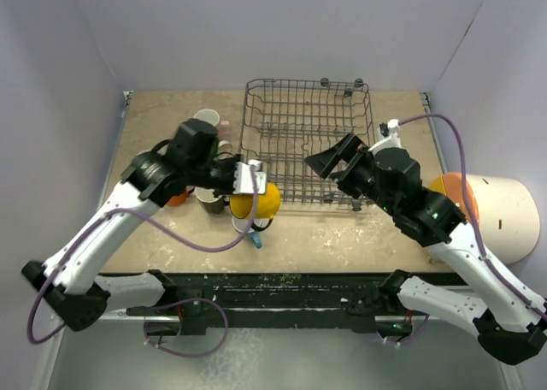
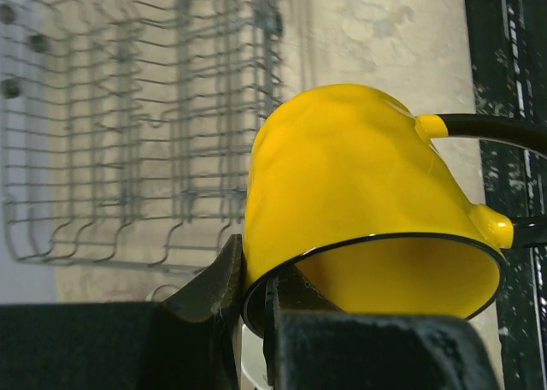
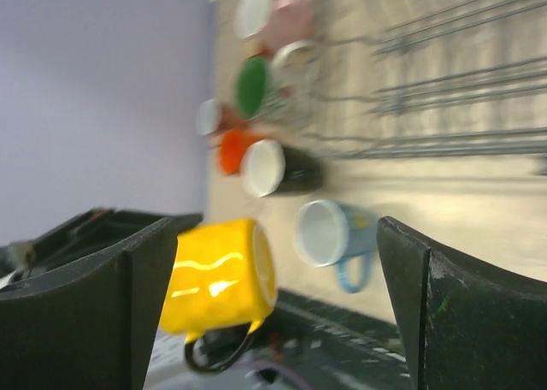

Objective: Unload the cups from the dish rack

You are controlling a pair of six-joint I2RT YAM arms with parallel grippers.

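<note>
My left gripper (image 1: 249, 183) is shut on the rim of a yellow cup (image 1: 257, 201), held over the dish rack's front left corner. In the left wrist view one finger (image 2: 214, 292) presses outside the yellow cup (image 2: 367, 193) and the other sits inside its rim. The grey wire dish rack (image 1: 308, 138) stands at the back middle, and I see no cup in it. My right gripper (image 1: 331, 157) hangs open over the rack's front right part, with nothing between its fingers (image 3: 410, 296). A blue cup (image 3: 329, 233) lies on the table below the yellow cup (image 3: 218, 274).
More cups stand left of the rack: a black one (image 3: 278, 168), an orange one (image 3: 231, 149), a white one with green inside (image 3: 250, 86) and a pink one (image 3: 286, 18). A huge white cylinder with an orange face (image 1: 496, 210) lies at the right edge.
</note>
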